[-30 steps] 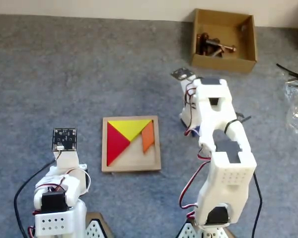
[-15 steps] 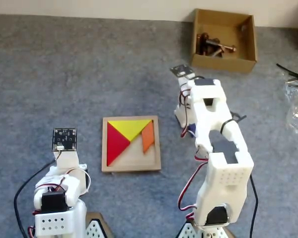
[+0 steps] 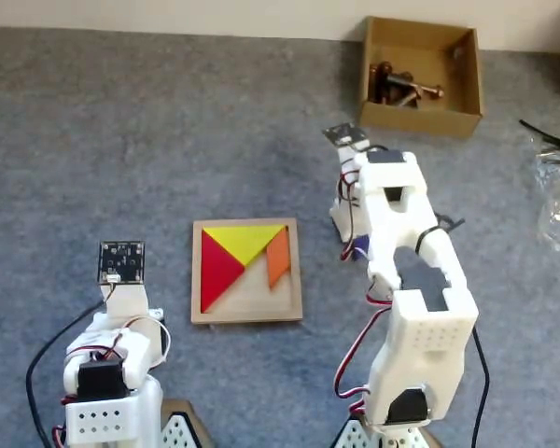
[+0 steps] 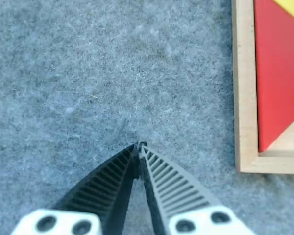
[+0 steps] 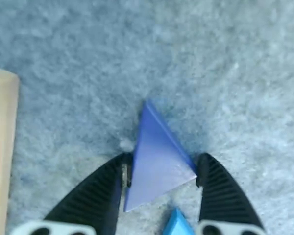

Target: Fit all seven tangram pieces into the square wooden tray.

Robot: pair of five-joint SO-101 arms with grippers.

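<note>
With a red triangle (image 3: pixel 217 269), a yellow triangle (image 3: pixel 245 241) and an orange piece (image 3: pixel 278 257) in the tray (image 3: pixel 246 315) and four apparently left, the right gripper (image 5: pixel 164 159) clasped a blue triangle (image 5: pixel 157 156) down at the table (image 3: pixel 121 140) nearby, the left gripper (image 4: pixel 138 146) pinched closed beside the tray

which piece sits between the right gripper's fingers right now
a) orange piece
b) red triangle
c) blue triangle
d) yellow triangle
c: in the right wrist view the blue triangle lies flat on the grey carpet with the right gripper closed in on its two sides.
</note>
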